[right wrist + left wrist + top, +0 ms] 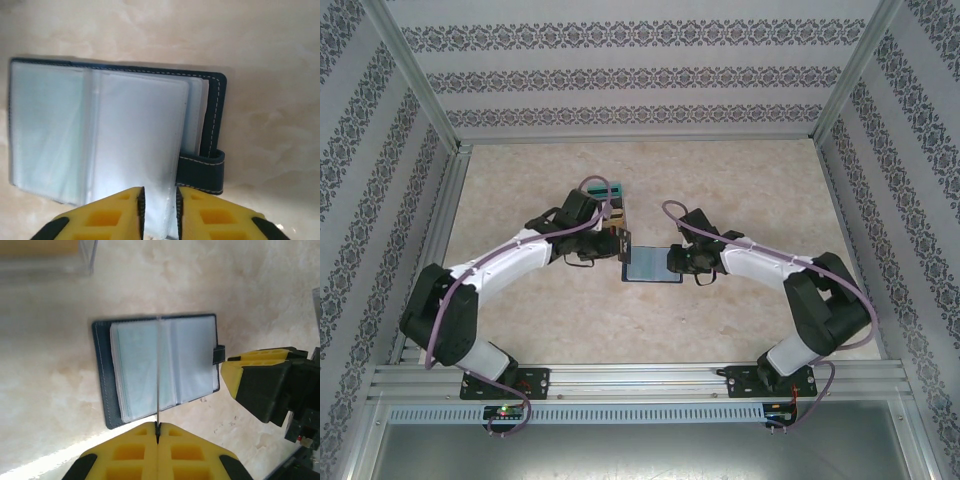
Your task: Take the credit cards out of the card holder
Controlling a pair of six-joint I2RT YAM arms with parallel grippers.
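No writing we can read. Whatever sits behind the sleeves (135,140) is milky and blurred. The credit card (158,370) faces the left wrist cam edge-on, just a thin line, so its face is hidden. From the top cam it's a small dark upright sliver, too small for detail.

Hard to make out:
- The near edge of the card holder (102,390) runs under the yellow fingers (105,217) in the right wrist view.
- A box (47,260) in the top-left corner of the left wrist view is out of focus and cropped. We get clear walls w/ something tan inside, nothing more.

The card holder is navy and lies open and flat on the pale marbled worktop (260,300), mid-table btwn the two arms. It has pale stitching along the cover edge. The snap tab (202,172) sticks out on the side twd the right arm. Grey-clear sleeves spread over both halves, some w/ a faint teal tint.

Left jaws are clamped on the credit card, holding it on edge over the holder. We can't tell if its lower edge touches the sleeves.

Right jaws are at the tab side w/ a narrow gap, and a sleeve's edge shows in that gap. We can't tell if the pads touch it.
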